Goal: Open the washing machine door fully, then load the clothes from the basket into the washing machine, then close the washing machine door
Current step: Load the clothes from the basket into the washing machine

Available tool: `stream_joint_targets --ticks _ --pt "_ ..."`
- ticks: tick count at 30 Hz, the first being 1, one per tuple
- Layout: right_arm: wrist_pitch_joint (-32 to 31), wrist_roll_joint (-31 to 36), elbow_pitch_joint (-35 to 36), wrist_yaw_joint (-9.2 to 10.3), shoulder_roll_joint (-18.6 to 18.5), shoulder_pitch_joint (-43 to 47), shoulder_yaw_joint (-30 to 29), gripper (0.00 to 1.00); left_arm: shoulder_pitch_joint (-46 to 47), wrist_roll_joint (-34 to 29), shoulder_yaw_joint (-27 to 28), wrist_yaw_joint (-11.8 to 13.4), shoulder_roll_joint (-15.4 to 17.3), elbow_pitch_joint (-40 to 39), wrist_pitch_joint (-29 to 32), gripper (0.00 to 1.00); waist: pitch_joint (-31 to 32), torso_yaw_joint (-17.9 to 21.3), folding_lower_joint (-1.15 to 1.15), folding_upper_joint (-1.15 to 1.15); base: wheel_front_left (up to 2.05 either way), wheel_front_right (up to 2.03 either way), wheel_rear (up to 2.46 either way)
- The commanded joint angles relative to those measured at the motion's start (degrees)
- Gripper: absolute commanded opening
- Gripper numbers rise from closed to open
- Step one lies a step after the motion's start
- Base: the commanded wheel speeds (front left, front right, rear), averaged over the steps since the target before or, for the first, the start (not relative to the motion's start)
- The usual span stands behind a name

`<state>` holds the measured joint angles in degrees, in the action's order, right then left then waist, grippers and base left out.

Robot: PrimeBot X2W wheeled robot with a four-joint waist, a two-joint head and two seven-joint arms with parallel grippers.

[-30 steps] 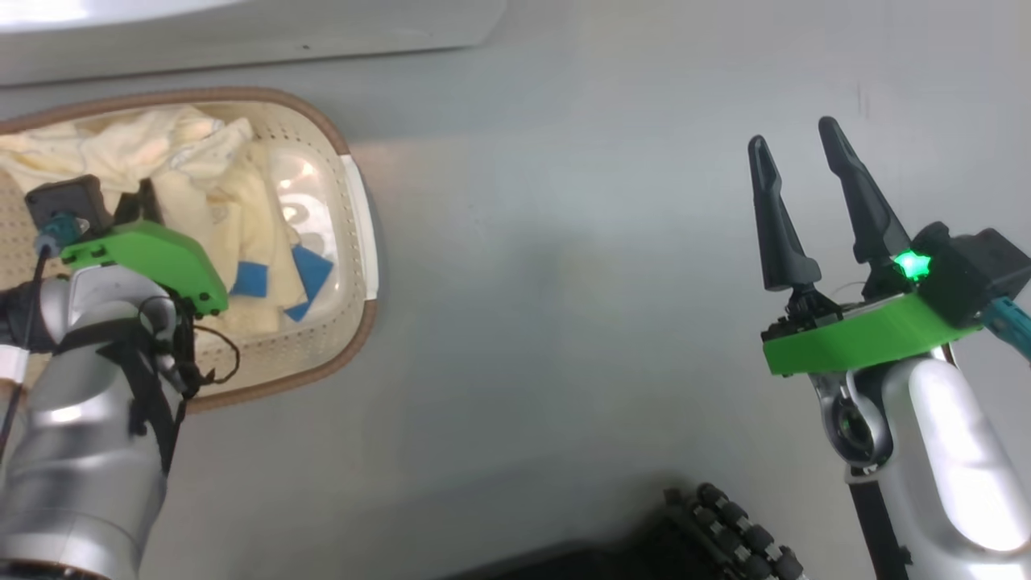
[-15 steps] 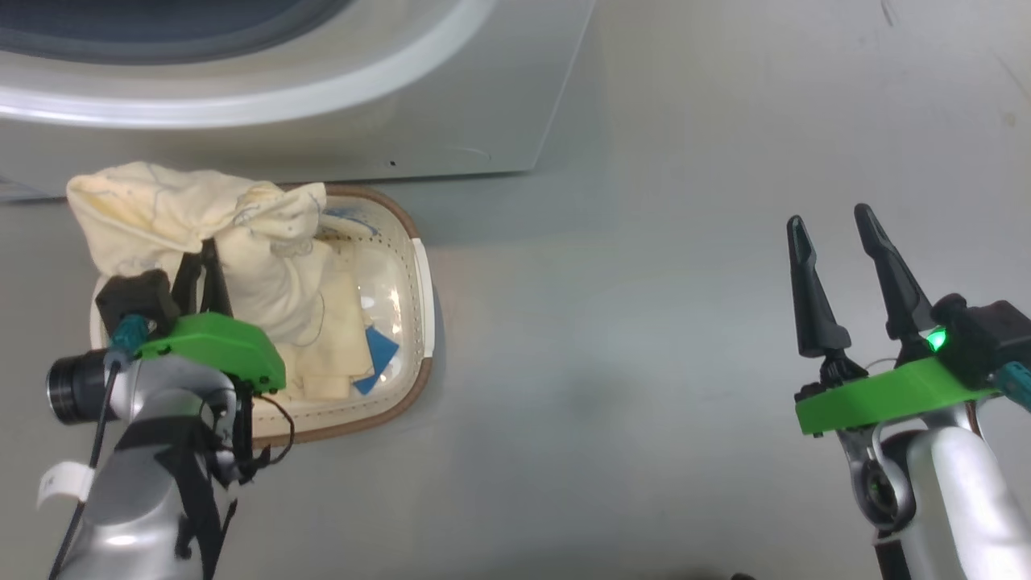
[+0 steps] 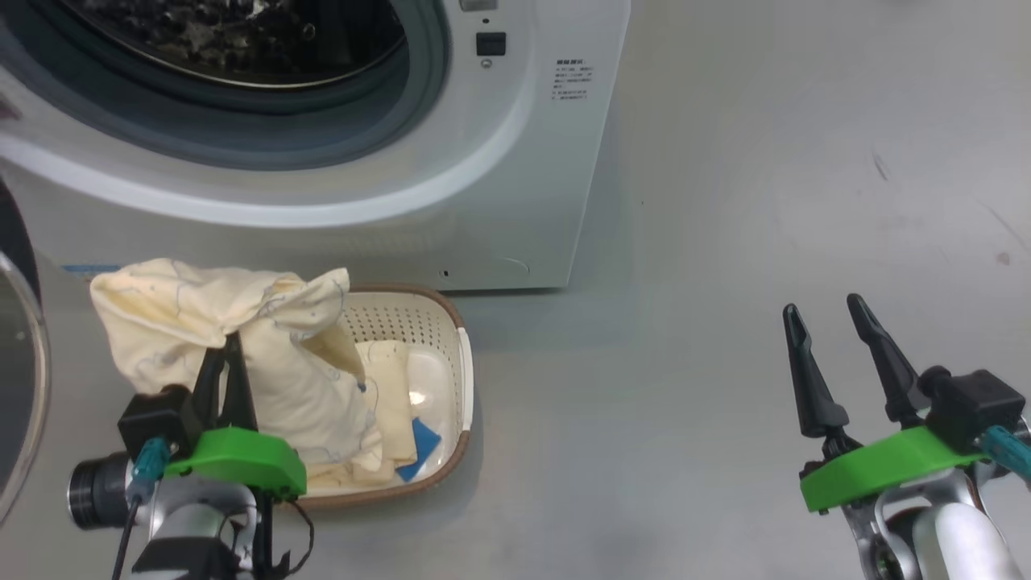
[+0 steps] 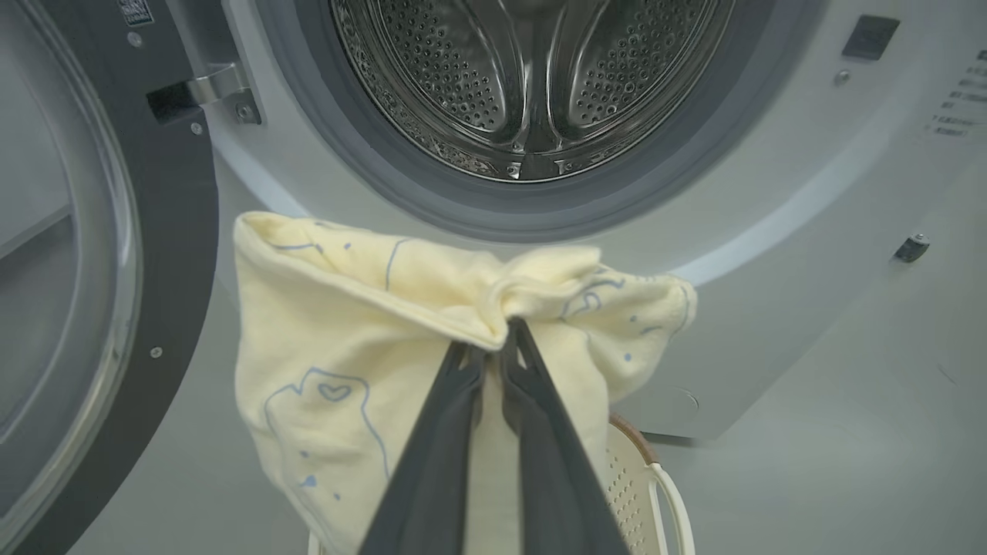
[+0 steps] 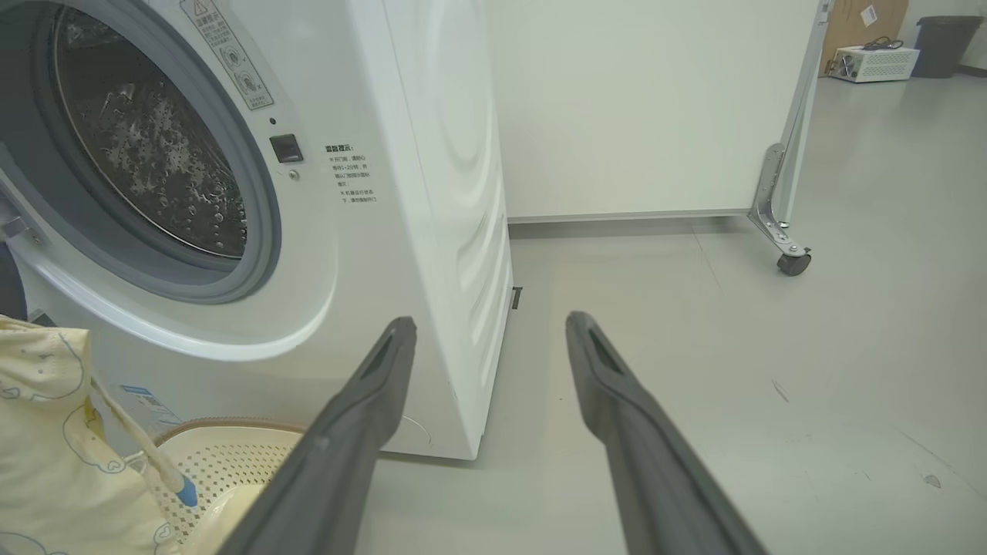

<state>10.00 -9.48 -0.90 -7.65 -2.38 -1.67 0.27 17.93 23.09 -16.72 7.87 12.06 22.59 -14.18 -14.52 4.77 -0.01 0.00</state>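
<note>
In the head view my left gripper (image 3: 231, 345) is pinching a cream-yellow garment (image 3: 201, 322) with its fingers pressed together on a gathered fold; the cloth is hanging above the left half of the basket (image 3: 419, 292), which is sitting on the floor (image 3: 725, 242) just in front of the washing machine (image 3: 515, 161); more clothes (image 3: 391, 395) are lying folded inside the basket, a blue cuff (image 3: 423, 447) showing at the near end; the washing machine door (image 3: 16, 387) is standing swung out at the far left edge; my right gripper (image 3: 823, 306) is hovering empty over bare floor, well apart from everything, its fingers spread. In the left wrist view my left gripper (image 4: 501, 333) is biting the garment (image 4: 331, 347) directly below the open drum (image 4: 532, 77), which is looking empty as far as I can see; the door (image 4: 170, 231) is hanging wide on its hinge. In the right wrist view my right gripper (image 5: 491, 324) is gaping at the machine's (image 5: 432, 193) corner, holding nothing. I am judging the opening as done and the loading as only beginning: this piece is not yet in, the rest are waiting in the basket, and the closing is left.
</note>
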Motion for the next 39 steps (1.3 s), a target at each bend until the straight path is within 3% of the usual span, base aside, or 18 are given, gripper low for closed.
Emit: stream_joint_targets --ticks 1,15,39 --pt "-0.6 0.4 2.4 0.16 -0.5 0.6 1.0 1.0 -0.2 -0.8 1.9 0.5 2.2 -3.2 -0.8 0.0 3.4 -1.1 0.01 0.0 0.0 0.0 0.0" --pt "-3.8 0.1 5.9 0.16 -0.5 6.2 0.7 1.0 -8.9 -1.3 -0.1 2.8 3.9 -13.7 3.6 0.0 10.6 -2.0 0.01 0.0 0.0 0.0 0.0" --pt "-4.8 -0.3 7.5 0.16 -0.5 8.4 0.0 1.0 -10.4 -0.9 -1.5 4.1 4.4 -15.5 6.0 0.0 12.0 -2.1 0.01 0.0 0.0 0.0 0.0"
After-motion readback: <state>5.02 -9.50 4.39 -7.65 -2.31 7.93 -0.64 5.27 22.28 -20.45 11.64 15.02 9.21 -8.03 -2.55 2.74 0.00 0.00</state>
